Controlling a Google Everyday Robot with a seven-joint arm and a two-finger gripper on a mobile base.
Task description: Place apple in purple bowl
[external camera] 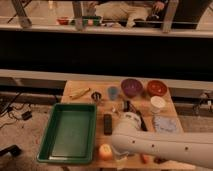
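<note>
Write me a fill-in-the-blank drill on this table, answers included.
The apple lies just right of the green ____.
The bowl right of the purple bowl is ____.
The gripper hangs low, just right of the ____.
Missing: tray; red-orange; apple.

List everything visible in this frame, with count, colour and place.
table: 1, wooden, centre
tray: 1, green, left half of the table
apple: 1, yellow-orange, front edge beside the tray
purple bowl: 1, dark purple, back
red-orange bowl: 1, back right
white cup: 1, in front of the red-orange bowl
blue cup: 1, left of the purple bowl
black bar: 1, right of the tray
arm: 1, white, from lower right
gripper: 1, low beside the apple
</note>
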